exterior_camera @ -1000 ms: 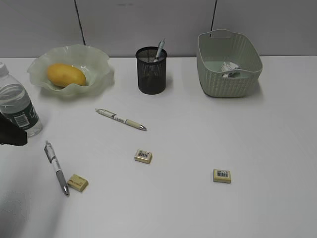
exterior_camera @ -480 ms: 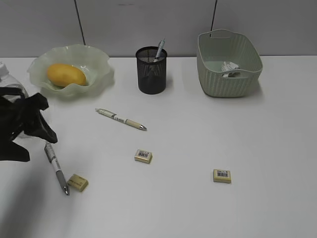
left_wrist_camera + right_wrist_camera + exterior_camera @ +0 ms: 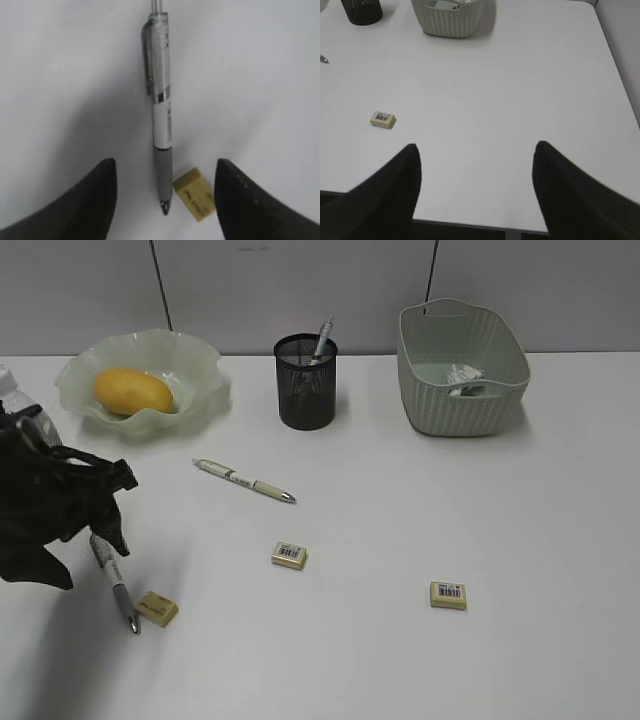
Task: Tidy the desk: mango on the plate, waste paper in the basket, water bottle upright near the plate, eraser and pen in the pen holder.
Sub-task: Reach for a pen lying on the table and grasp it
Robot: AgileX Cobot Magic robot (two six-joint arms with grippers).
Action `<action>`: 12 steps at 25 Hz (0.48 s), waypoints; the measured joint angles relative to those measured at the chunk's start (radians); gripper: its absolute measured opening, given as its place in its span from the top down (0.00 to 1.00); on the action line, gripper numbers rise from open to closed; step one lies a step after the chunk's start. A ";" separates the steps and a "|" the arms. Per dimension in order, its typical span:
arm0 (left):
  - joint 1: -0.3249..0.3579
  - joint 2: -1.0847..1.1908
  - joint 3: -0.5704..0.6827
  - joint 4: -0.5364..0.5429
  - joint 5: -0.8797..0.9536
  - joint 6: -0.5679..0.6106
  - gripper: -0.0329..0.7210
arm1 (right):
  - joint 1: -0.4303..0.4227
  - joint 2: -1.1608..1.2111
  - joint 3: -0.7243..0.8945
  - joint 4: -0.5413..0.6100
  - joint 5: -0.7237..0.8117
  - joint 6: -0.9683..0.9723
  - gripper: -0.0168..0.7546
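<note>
Hovering my left gripper (image 3: pixel 162 200), jaws apart, over the pen (image 3: pixel 161 120); its long axis is running up the frame's centre, between the jaws, eraser (image 3: pixel 196 193) beside its tip.

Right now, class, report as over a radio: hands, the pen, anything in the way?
Left hand open, straddling the pen on the desk. Right hand open, empty. Eraser right by the pen tip, between the fingers.

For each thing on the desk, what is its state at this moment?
mango: on the plate.
waste paper: in the basket.
pen holder: upright, one pen inside.
water bottle: upright, mostly hidden.
two pens: lying on the desk.
three erasers: lying loose.
left pincer: open over a pen.
right pincer: open, empty.
</note>
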 joint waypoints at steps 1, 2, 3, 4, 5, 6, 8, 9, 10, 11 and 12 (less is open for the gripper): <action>-0.002 0.015 0.000 0.013 -0.003 -0.018 0.34 | 0.000 0.000 0.000 0.000 0.000 0.000 0.26; -0.004 0.029 0.000 0.020 -0.006 -0.034 0.34 | 0.000 0.000 0.000 0.000 0.000 0.000 0.26; -0.005 0.041 0.000 0.024 -0.012 -0.047 0.34 | 0.000 0.000 0.000 0.000 0.000 0.000 0.26; -0.005 0.051 0.000 0.026 -0.023 -0.053 0.35 | 0.000 0.000 0.000 0.000 0.000 0.000 0.26; -0.005 0.062 -0.001 0.028 -0.032 -0.058 0.35 | 0.000 0.000 0.000 0.001 0.000 0.000 0.26; -0.005 0.074 -0.004 0.030 -0.041 -0.061 0.36 | 0.000 0.000 0.000 0.001 0.000 0.000 0.26; -0.005 0.097 -0.019 0.036 -0.051 -0.065 0.37 | 0.000 0.000 0.000 0.001 0.000 0.000 0.26; -0.005 0.110 -0.029 0.042 -0.056 -0.066 0.37 | 0.000 0.000 0.000 0.002 0.000 0.000 0.26; -0.005 0.122 -0.037 0.047 -0.062 -0.067 0.38 | 0.000 0.000 0.000 0.002 0.000 0.000 0.26; -0.005 0.131 -0.043 0.052 -0.065 -0.067 0.38 | 0.000 0.000 0.000 0.002 0.000 0.000 0.26; -0.005 0.141 -0.052 0.057 -0.066 -0.067 0.38 | 0.000 0.000 0.000 0.002 0.000 0.000 0.26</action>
